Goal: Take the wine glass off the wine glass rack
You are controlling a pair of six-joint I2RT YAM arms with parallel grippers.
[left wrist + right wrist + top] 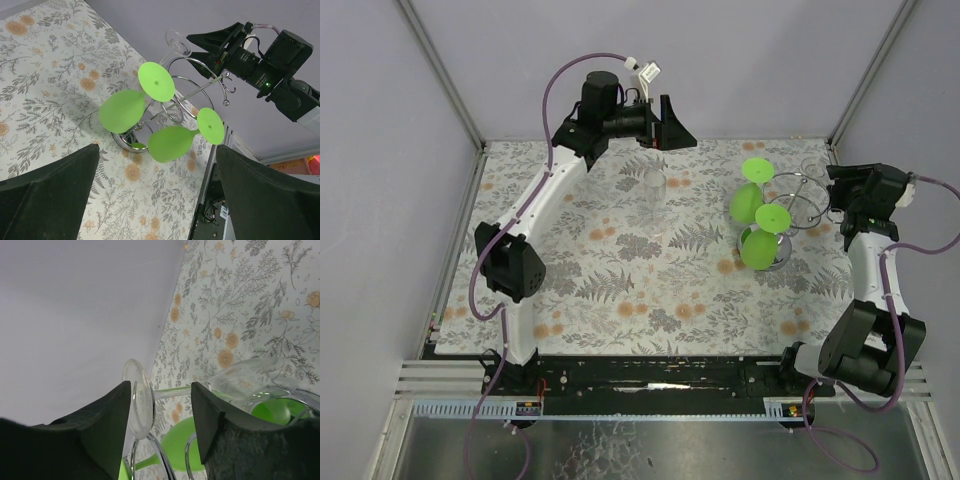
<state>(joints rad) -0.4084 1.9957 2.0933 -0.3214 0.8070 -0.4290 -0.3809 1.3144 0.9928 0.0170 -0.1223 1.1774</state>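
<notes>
The silver wire wine glass rack [798,192] stands at the right of the table. It also shows in the left wrist view [200,90]. A clear wine glass [812,165] hangs on it sideways. In the right wrist view its round foot [140,401] lies against the left finger, and its stem runs across the gap. My right gripper [160,390] is open around that stem, not clamped. In the top view the right gripper [835,193] is at the rack's right side. My left gripper [670,135] is open and empty, high at the back centre, well away from the rack.
Two green wine glasses [748,200] [760,248] hang on the rack's left and front arms. They also show in the left wrist view [122,110]. A clear glass [655,188] stands on the floral cloth below the left gripper. Walls enclose the back and sides.
</notes>
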